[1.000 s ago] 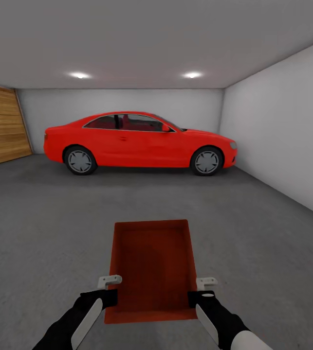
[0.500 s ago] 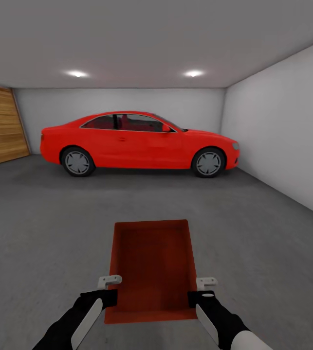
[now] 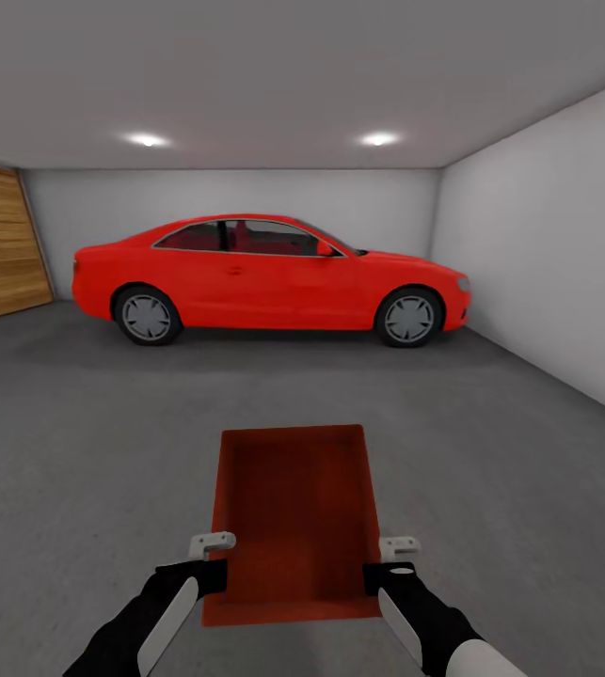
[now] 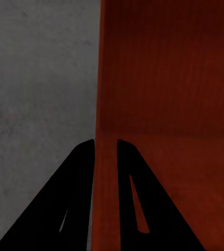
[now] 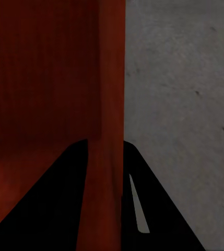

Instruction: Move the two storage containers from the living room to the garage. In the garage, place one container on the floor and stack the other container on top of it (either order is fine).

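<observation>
Place: I am in the garage, facing the red car (image 3: pixel 264 273), with the wooden door (image 3: pixel 1 244) at my left and grey concrete floor (image 3: pixel 86 442) all around.
Load: one orange-red bin (image 3: pixel 294 512), open top up, held out in front of me above the floor.
Left gripper (image 4: pixel 105 149): my jaws pinch the bin's left wall, one finger inside, one outside.
Right gripper (image 5: pixel 106 149): my jaws pinch the right wall the same way.
Done: this bin has reached the garage.
Left: I judge it must go down on the floor; I see no second bin here, so that one seems yet to be fetched and stacked.
</observation>
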### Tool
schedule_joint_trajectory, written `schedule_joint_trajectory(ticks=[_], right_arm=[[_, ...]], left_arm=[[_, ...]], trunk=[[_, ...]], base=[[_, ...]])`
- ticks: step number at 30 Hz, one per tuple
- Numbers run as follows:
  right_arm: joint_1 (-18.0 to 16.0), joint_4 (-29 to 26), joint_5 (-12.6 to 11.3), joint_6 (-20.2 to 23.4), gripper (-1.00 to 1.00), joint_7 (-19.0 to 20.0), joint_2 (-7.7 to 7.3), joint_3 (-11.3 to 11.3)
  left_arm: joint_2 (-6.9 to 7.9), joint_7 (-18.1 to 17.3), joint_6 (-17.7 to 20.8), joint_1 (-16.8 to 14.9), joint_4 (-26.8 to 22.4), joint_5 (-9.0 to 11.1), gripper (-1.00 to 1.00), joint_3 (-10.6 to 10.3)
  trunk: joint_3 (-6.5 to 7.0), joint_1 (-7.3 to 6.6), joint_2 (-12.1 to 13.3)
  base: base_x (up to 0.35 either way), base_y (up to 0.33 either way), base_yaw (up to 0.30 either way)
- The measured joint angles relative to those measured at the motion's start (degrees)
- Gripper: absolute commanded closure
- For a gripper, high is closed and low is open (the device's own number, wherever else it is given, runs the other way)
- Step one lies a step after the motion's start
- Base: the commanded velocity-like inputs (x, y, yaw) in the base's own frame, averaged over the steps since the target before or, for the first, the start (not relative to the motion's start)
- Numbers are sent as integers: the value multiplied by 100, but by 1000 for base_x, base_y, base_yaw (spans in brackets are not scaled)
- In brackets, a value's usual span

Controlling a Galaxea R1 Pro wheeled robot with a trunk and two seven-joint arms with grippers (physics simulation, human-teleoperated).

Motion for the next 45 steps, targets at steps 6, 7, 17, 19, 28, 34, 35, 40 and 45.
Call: schedule_joint_trajectory(ticks=[6, 7, 17, 19, 28, 34, 35, 40, 45], right_arm=[[0, 0, 3, 0, 100, 2, 0, -2], [0, 0, 1, -1, 100, 1, 0, -1], [1, -2, 7, 4, 100, 3, 0, -6], [1, -2, 7, 5, 100, 3, 0, -6], [1, -3, 9, 4, 100, 3, -1, -7], [1, -4, 8, 3, 100, 2, -1, -6], [1, -3, 7, 2, 100, 2, -1, -5], [1, -3, 5, 2, 100, 1, -1, -4], [1, -3, 5, 3, 100, 1, -1, -4]], left_arm=[[0, 0, 0, 0, 0, -1, 100, 0], [0, 0, -2, 0, 0, 0, 100, -1], [-1, -1, 3, -1, 0, -3, 100, 0], [-1, -1, 3, -1, 0, -3, 100, 0], [-1, -2, 2, -1, 0, -3, 100, 0], [-1, -1, 0, -1, 0, -3, 100, 0], [-1, -1, -1, -1, 0, -2, 100, -1], [-1, -1, -1, -1, 1, -2, 100, -1], [-1, -1, 0, -1, 2, -2, 100, -1]], trunk=[[0, 0, 0], [0, 0, 0], [3, 0, 0], [7, 0, 0], [36, 0, 0], [57, 0, 0], [61, 0, 0], [78, 0, 0], [96, 3, 0]], base=[[331, 92, 0], [331, 93, 0], [331, 65, -87], [331, 11, -187], [331, 2, -216], [331, 0, -224], [331, 0, -224], [314, 0, -224], [130, 0, -224]])
